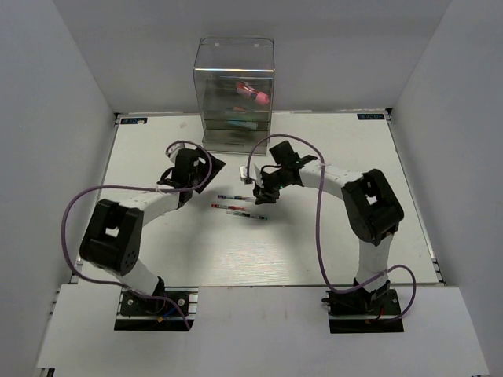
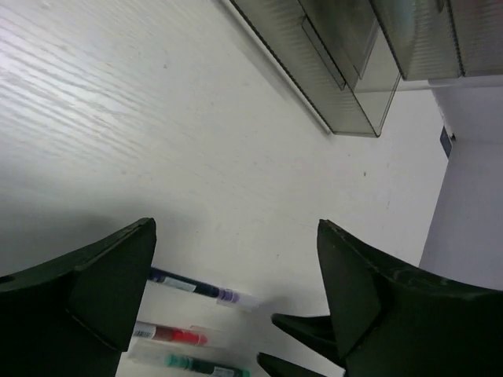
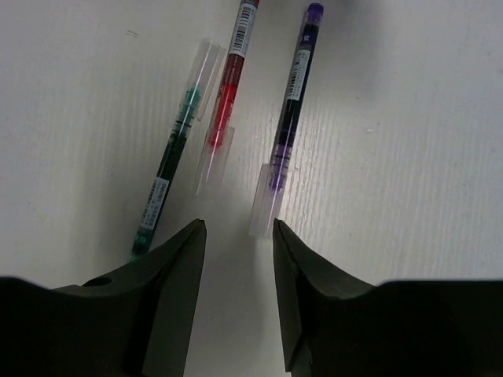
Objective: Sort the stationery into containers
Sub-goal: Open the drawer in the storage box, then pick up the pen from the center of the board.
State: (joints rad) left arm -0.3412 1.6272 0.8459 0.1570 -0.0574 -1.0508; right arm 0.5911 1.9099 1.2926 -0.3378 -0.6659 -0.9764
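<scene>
Status: pen stage of the sort. Tall clear plastic box with dark-tinted shelves sits far-centre on the white tabletop. It already holds a pink tube with dark end on an upper shelf and at least one pale blue-green bar lower down. Orange marker: can't make it out.

Not yet sorted: 3 thin clear-capped pens side by side mid-tabletop: purple-ink pen, red-ink pen, green-ink pen. Close together; can't tell if green and red touch.

Right hand hovers over their cap ends, fingers a narrow gap apart, nothing in it. Gap sits btw red cap and purple cap, so it's centred on neither. Left hand is wide open and empty, off to the pens' left and nearer the box, w/ the pens at the bottom edge of its view.

Next, imo: approach and grasp w/ right. Needs a sideways shift onto one barrel (purple is an outer pen, prob easiest), then open a bit wider, drop to tabletop, close across the barrel. Fingers already sit crosswise to the pens, so no wrist roll req'd. Inner finger has to land in the slot btw purple and red w/o nudging red. Then carry to a free shelf.
</scene>
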